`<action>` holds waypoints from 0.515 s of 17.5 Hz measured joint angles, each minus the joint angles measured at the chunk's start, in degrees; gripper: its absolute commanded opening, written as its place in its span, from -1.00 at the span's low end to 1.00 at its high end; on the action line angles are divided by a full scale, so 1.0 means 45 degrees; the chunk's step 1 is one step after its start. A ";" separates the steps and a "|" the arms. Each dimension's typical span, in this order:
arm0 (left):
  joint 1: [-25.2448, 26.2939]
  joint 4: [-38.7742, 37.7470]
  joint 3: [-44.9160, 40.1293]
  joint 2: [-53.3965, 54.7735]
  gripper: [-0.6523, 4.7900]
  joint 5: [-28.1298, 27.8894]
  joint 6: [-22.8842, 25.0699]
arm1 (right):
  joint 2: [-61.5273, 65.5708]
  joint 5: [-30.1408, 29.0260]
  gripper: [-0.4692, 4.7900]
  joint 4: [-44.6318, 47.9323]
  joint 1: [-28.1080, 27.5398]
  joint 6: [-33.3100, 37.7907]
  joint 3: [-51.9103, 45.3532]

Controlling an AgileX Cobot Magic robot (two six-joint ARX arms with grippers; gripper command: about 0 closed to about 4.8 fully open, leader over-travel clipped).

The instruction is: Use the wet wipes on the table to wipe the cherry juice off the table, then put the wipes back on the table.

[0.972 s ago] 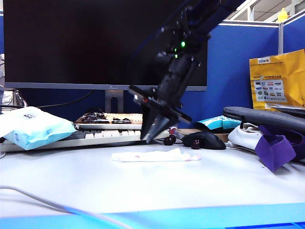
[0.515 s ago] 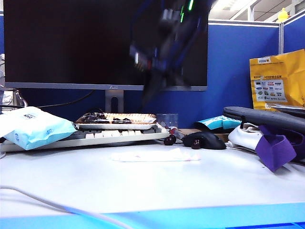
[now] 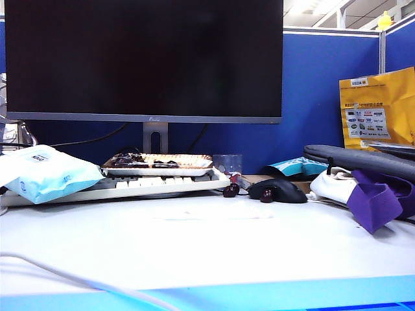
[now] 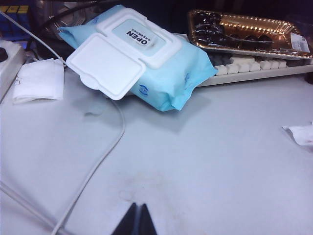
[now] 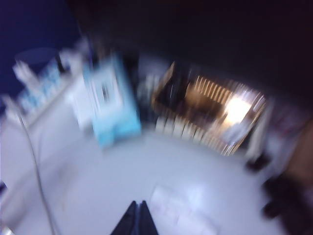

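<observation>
The wet wipes lie flat on the table in front of the keyboard, pale and hard to pick out in the exterior view. One corner of the sheet shows in the left wrist view. In the blurred right wrist view the white sheet lies just beside and below my right gripper, which is shut, empty and held high. My left gripper is shut, empty and low over the table. Neither arm shows in the exterior view. The cherry juice is too faint to make out.
A light-blue wipes packet sits at the left, with a cable and a folded white tissue near it. A keyboard, a gold tray, two dark cherries, a black mouse and a monitor stand behind.
My right arm has lifted away from above the wipes and left the exterior view, with its jaws closing. The wipes stayed on the table.
</observation>
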 measured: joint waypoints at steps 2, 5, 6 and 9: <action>0.0000 0.0000 0.0000 0.0000 -0.78 0.0000 0.0000 | -0.1695 0.0578 -0.84 0.0340 0.0000 -0.0005 0.0034; 0.0000 0.0000 0.0000 0.0000 -0.77 0.0000 0.0000 | -0.3424 0.1156 -0.84 0.0413 0.0005 -0.0005 0.0000; 0.0000 0.0000 0.0000 0.0000 -0.78 0.0000 0.0000 | -0.4187 0.1569 -0.84 0.0403 0.0005 -0.0005 0.0000; 0.0000 0.0000 0.0000 0.0000 -0.78 0.0000 0.0000 | -0.6280 0.2531 -0.84 0.0418 0.0005 -0.0029 0.0010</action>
